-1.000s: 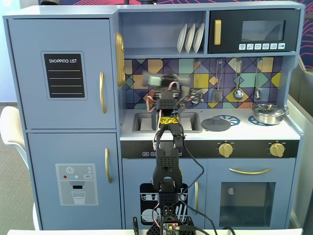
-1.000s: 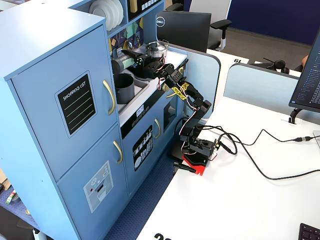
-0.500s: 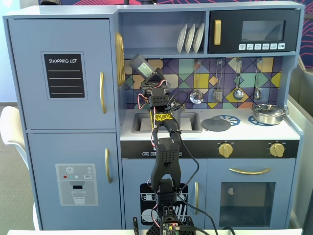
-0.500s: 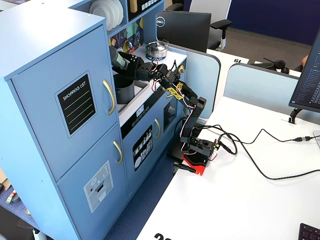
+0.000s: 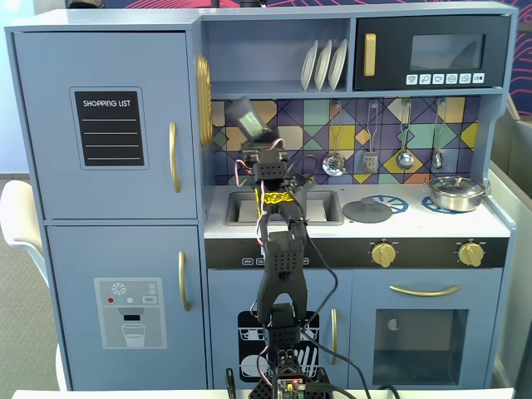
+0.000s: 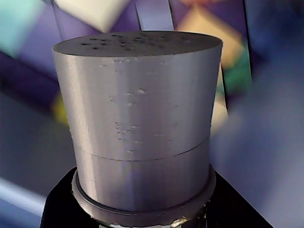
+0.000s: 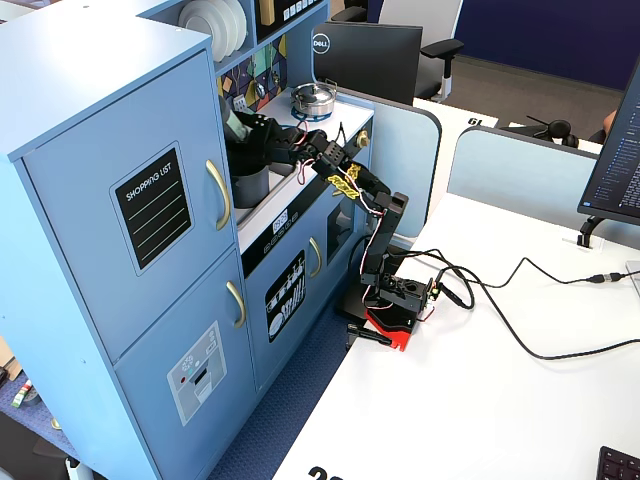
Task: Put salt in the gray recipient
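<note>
The jaws are clamped on the salt, holding it tilted above the sink; its gray cylinder fills the wrist view.

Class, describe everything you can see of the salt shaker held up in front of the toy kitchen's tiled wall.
The tall gray cylindrical salt shaker looks like brushed metal, with a fine seam around its body and small dark holes in its flat end. In a fixed view it is tilted, showing a pale green label, raised above the sink area. The gripper is closed on its lower end, and nothing else touches it.
</note>
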